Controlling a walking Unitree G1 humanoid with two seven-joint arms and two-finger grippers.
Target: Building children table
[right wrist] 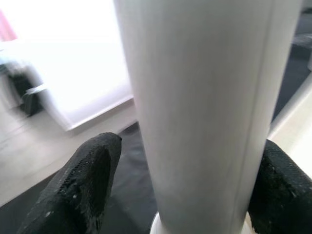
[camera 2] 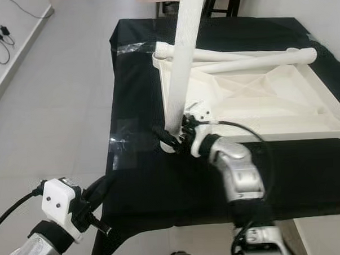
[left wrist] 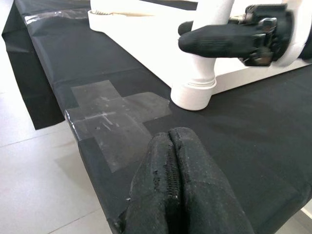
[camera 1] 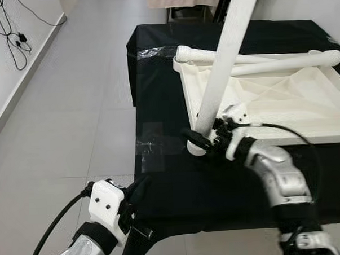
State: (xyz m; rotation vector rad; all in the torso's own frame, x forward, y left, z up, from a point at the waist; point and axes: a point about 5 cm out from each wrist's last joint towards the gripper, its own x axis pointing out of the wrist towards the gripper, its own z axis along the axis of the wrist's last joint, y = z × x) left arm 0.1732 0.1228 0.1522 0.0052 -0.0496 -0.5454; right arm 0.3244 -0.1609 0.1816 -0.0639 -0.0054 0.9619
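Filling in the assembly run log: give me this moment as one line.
right end effector: around upright white leg, base in tabletop's corner socket | left end effector: shut, idle at table edge | tabletop: upside down, two legs lying on it

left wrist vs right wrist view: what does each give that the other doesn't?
Left wrist: the left gripper with fingers pressed together over the black cloth, clear tape patch, the leg's end in the tabletop's round corner socket, and the right gripper from outside. Right wrist: a close view of its fingers flanking the shaft. Both: the upright white leg.
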